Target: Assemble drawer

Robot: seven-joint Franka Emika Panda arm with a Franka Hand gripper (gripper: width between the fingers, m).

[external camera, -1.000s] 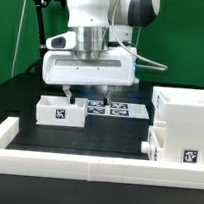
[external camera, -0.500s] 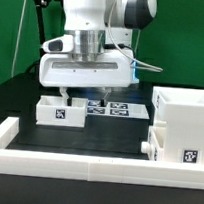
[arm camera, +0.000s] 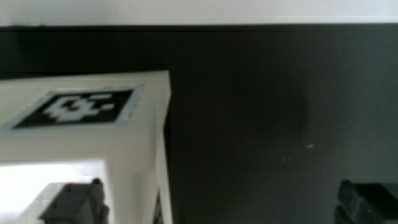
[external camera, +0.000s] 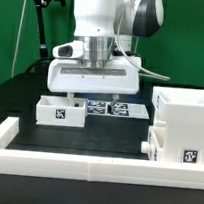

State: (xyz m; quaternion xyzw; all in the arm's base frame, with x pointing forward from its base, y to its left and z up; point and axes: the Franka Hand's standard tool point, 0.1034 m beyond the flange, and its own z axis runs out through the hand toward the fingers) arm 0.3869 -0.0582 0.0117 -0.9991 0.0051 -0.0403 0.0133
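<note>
A small white open-topped tray (external camera: 61,111) with a square tag on its front stands on the black table at the exterior view's left. It shows in the wrist view (arm camera: 93,110) with its tag facing up. The tall boxy housing (external camera: 185,122) stands at the exterior view's right, with a tagged lower part and a small knob (external camera: 146,144) on its left side. My gripper (external camera: 92,97) hangs open and empty just above the tray's right end. In the wrist view the gripper (arm camera: 222,204) has one finger (arm camera: 71,203) over the tray and the other finger (arm camera: 374,200) over bare table.
The marker board (external camera: 117,109) lies flat behind the gripper, right of the tray. A low white border wall (external camera: 84,166) runs along the front and up the left side. Black table shows between the tray and the housing.
The gripper has shifted a little toward the exterior view's right and slightly lower, staying open. The tray and housing have not moved.
</note>
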